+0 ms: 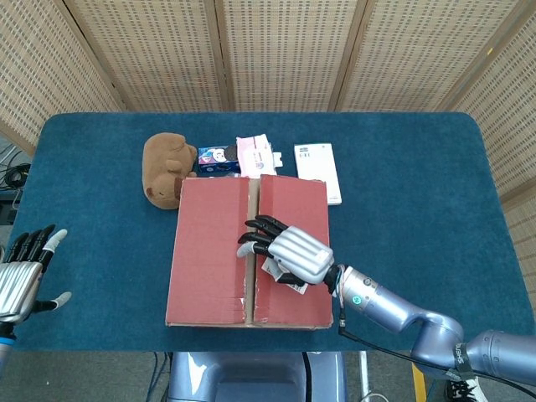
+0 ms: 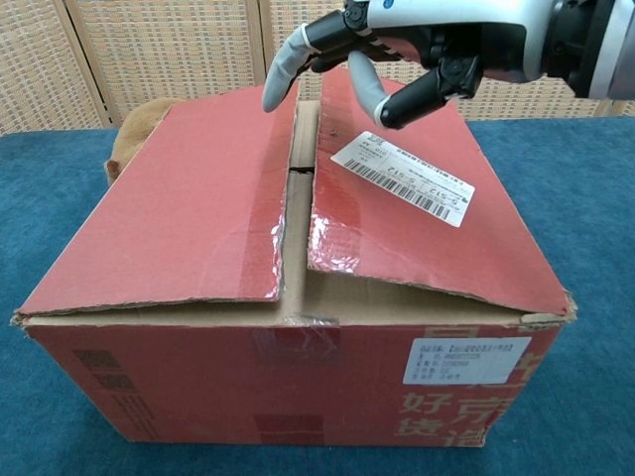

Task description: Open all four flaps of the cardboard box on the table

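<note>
A red-topped cardboard box [image 1: 213, 268] [image 2: 298, 377] stands at the near middle of the table, its two top flaps lying almost closed with a narrow gap between them. The right flap [image 2: 427, 228] carries a white shipping label [image 2: 402, 177]. My right hand [image 1: 285, 249] [image 2: 397, 45] hovers over the gap, fingers spread and holding nothing, fingertips [image 1: 248, 238] reaching across to the left flap [image 1: 209, 251] [image 2: 189, 213]. My left hand [image 1: 21, 272] stays open at the table's near left edge, far from the box.
Behind the box lie a brown plush toy [image 1: 166, 167], a blue packet [image 1: 216, 157], a pink packet [image 1: 255, 154] and a white flat box [image 1: 318, 170]. The blue table cloth [image 1: 419, 184] spreads wide on both sides. Wicker screens stand behind.
</note>
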`<action>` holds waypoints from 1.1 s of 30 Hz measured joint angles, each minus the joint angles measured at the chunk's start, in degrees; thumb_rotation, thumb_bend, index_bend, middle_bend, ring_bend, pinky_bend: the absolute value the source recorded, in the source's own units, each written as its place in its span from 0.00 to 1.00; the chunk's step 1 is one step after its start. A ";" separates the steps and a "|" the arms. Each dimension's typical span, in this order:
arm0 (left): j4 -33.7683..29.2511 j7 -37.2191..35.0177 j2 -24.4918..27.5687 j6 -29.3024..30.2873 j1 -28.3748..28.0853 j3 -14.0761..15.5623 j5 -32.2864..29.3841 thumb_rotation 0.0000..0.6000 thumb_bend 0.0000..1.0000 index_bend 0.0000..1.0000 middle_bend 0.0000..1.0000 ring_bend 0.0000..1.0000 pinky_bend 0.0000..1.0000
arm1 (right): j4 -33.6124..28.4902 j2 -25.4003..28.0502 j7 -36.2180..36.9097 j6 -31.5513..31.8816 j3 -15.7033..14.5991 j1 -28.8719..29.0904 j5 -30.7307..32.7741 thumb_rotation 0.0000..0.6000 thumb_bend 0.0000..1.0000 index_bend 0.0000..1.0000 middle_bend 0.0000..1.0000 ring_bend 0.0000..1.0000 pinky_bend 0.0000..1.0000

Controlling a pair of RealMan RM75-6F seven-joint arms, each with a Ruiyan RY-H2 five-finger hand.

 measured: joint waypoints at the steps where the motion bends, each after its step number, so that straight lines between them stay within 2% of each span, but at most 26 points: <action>1: 0.12 -0.12 -0.03 -0.18 -0.07 -0.02 -0.16 1.00 0.18 0.03 0.00 0.00 0.00 | 0.17 -0.14 -0.32 -0.04 -0.03 0.08 0.11 1.00 1.00 0.27 0.20 0.00 0.00; 23: 0.60 -0.98 0.19 -0.14 0.22 0.29 -0.75 1.00 0.18 0.03 0.00 0.00 0.00 | 2.92 -2.63 -4.09 -0.13 -1.43 1.08 2.24 1.00 1.00 0.27 0.23 0.00 0.00; 33: 0.22 -0.44 0.06 -0.31 -0.02 0.12 -1.19 1.00 0.18 0.03 0.00 0.00 0.00 | 4.34 -3.29 -5.03 0.96 -2.11 0.83 1.50 1.00 1.00 0.37 0.33 0.00 0.00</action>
